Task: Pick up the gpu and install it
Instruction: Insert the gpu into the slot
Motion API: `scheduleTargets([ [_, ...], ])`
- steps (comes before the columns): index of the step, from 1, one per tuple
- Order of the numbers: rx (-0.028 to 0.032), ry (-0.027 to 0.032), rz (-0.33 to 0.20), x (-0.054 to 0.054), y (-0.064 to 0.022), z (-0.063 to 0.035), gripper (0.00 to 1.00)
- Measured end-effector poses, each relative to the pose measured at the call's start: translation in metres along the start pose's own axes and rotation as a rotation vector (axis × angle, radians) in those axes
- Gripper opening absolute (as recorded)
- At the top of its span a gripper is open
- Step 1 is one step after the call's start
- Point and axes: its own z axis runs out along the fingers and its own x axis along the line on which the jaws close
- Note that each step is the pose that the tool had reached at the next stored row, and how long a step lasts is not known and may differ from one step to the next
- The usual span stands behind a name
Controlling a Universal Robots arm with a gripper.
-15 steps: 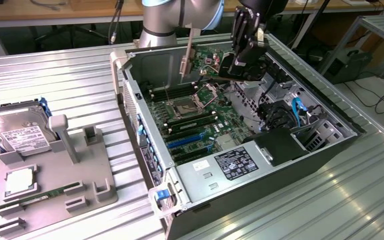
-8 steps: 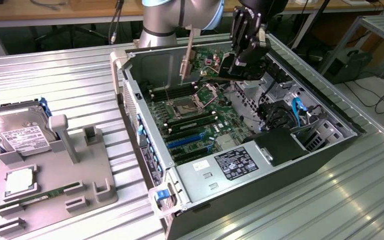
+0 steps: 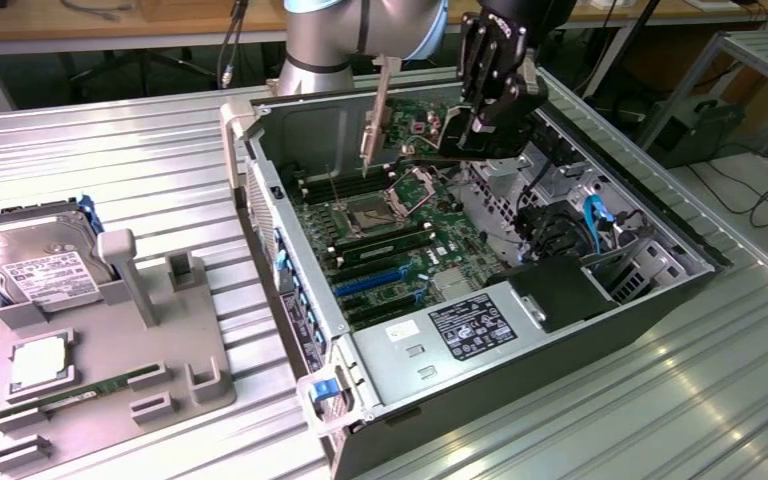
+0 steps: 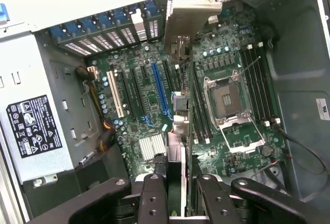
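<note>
Gripper (image 4: 178,195) clenched on the gpu (image 4: 177,164), card held edge-down with its metal bracket (image 4: 190,12) toward the case's rear slot openings. It hangs over the open computer case (image 3: 651,300), above the motherboard (image 4: 136,131) and not touching it. Step judged: carry done, install not yet made. Card sits between the blue expansion slot (image 4: 160,92) and the CPU socket (image 4: 227,97), so seating calls for lining its edge over the slot and pressing squarely.
</note>
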Motion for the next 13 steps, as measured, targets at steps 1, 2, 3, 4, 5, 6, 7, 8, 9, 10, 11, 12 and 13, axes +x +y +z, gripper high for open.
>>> scheduleTargets([
  [1,-0.0001,0.0003,-0.009,0.0000,0.0000,0.0000,0.27],
  [2,-0.0001,0.0005,-0.018,0.0000,0.0000,0.0000,0.27],
  [3,-0.0002,0.0007,-0.028,0.0000,0.0000,0.0000,0.27],
  [4,-0.0003,0.0010,-0.036,0.0000,0.0000,0.0000,0.27],
  [5,-0.0003,0.0013,-0.047,0.0000,0.0000,0.0000,0.27],
  [6,-0.0004,0.0016,-0.056,0.0000,0.0000,0.0000,0.27],
  [7,-0.0005,0.0017,-0.065,0.0000,0.0000,0.0000,0.27],
  [8,-0.0005,0.0020,-0.074,0.0000,0.0000,0.0000,0.27],
  [9,-0.0006,0.0022,-0.083,0.0000,0.0000,0.0000,0.27],
  [10,-0.0007,0.0026,-0.093,0.0000,0.0000,0.0000,0.27],
  [11,-0.0007,0.0028,-0.102,0.0000,0.0000,0.0000,0.27],
  [12,-0.0008,0.0030,-0.112,0.0000,0.0000,0.0000,0.27],
  [13,-0.0009,0.0033,-0.122,0.0000,0.0000,0.0000,0.27],
])
